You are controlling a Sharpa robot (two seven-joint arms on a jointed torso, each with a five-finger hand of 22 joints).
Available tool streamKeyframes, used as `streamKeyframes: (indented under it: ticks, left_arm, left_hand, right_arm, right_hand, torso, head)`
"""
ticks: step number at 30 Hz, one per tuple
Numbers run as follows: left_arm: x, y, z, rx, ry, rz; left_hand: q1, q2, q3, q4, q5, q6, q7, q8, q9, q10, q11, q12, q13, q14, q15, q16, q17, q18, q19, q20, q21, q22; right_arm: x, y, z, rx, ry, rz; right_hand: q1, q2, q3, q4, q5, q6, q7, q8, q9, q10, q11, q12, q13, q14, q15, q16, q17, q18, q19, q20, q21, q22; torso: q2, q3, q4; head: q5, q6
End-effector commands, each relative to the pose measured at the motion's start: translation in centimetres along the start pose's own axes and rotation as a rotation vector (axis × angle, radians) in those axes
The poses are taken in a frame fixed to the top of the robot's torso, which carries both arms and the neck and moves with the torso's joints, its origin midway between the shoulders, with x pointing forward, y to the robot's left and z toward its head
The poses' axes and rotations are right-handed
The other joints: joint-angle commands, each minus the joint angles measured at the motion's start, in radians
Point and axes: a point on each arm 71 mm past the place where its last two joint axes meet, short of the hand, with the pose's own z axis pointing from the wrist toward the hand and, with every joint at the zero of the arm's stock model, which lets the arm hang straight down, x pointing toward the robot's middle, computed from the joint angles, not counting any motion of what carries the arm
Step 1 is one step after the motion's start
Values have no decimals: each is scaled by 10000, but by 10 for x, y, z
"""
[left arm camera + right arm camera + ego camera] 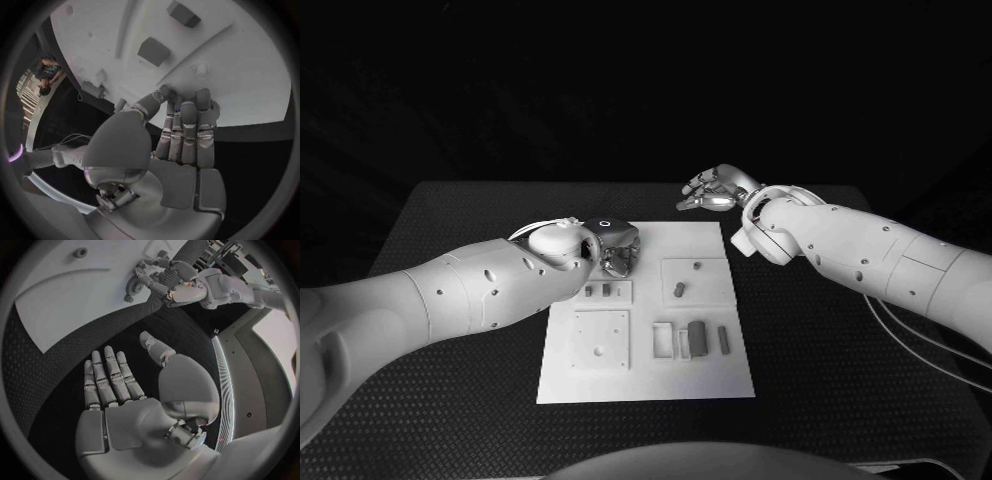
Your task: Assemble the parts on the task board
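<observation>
**Operator:** Head view has my left hand point(612, 247) over the far left corner of the task board point(646, 385), fingers pointing down at the plate. The parts point(698, 338) lie grouped in the near right recess, with two small ones point(678, 289) in the square above.

**Colleague:** Holding anything?

**Operator:** I can't tell. In the left wrist view the fingers point(184, 130) lie curled and close together over the board's edge, thumb alongside, nothing visible between them.

**Colleague:** And the right?

**Operator:** My right hand point(128, 390) is spread flat and empty above the counter point(473, 210), just off the board's far right corner. I'd judge it's parked there to leave the left room to work.
</observation>
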Motion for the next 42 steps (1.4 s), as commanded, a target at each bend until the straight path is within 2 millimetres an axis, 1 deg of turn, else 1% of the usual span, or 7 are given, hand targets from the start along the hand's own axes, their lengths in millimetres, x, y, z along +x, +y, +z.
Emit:
streamKeyframes:
  ticks: [1,12,18,25,30,37,42]
  left_arm:
    - [4,-2,1,44,168,65]
    - [10,-2,2,-6,367,39]
    - [14,-4,3,2,562,12]
    - [18,-2,2,-152,1049,37]
    - [20,0,1,-213,1219,45]
    - [19,1,0,-226,1095,46]
    - [18,3,-1,-202,865,40]
  left_hand:
    - [-25,111,66,-7,-24,62,-13,33,-18,88,-18,-54,-21,64,9,70,12,502,57,-7,75,264]
    - [-99,239,105,5,-23,93,-20,42,-35,129,-24,-83,-5,67,3,90,1,490,46,-17,130,258]
    - [-97,309,159,-10,-22,184,-62,89,-36,250,-63,-77,29,110,-34,122,-10,492,60,-47,199,257]
    - [-50,379,251,-15,-21,249,-93,120,-43,333,-97,-107,46,219,-69,172,-18,492,99,-83,273,252]
    - [61,437,461,-11,-40,285,-101,133,-60,447,-127,-147,54,331,-99,198,-44,489,143,-111,341,248]
    - [146,482,686,-16,-44,299,-99,138,-80,593,-170,-186,65,465,-143,231,-69,490,218,-152,431,248]
    - [206,581,869,-17,-45,355,-116,174,-82,774,-237,-194,91,618,-211,290,-72,496,331,-208,536,247]
  right_arm:
    - [1,2,0,-112,92,3]
    - [2,2,0,-123,109,10]
    - [2,3,0,-131,119,13]
    - [3,3,1,-142,134,19]
    - [3,3,1,-145,142,22]
    - [3,3,1,-148,139,24]
    - [3,3,0,-138,124,28]
  right_hand:
    - [-86,-45,-5,42,-10,-40,490,-14,-10,37,2,-47,-6,27,13,-3,-14,-108,45,9,-69,68]
    - [-89,-43,-4,45,-10,-41,489,-13,-13,38,3,-54,-6,26,14,-4,-17,-106,50,9,-77,72]
    - [-91,-42,-4,47,-10,-41,489,-12,-15,40,3,-57,-6,27,14,-4,-18,-105,54,10,-80,75]
    - [-94,-41,-4,50,-10,-41,489,-11,-16,41,3,-60,-6,27,14,-4,-20,-104,57,10,-84,77]
    - [-97,-42,-5,52,-10,-41,490,-11,-17,43,3,-62,-6,27,14,-4,-21,-103,59,11,-87,79]
    - [-101,-41,-6,56,-10,-41,490,-10,-19,44,3,-65,-5,28,14,-4,-21,-103,62,12,-91,80]
    - [-105,-41,-7,59,-10,-41,490,-10,-20,45,4,-67,-5,28,15,-3,-22,-102,64,12,-94,82]
  torso:
    - [8,4,-6]
    - [1,8,-4]
    - [5,-4,1]
    - [-3,2,-2]
    - [-8,-2,19]
    - [-4,-3,2]
    - [-6,-5,7]
  head:
    - [-1,1]
    - [-10,-15]
    - [-31,-38]
    - [-39,-58]
    - [-55,-84]
    - [-49,-85]
    - [-50,-84]
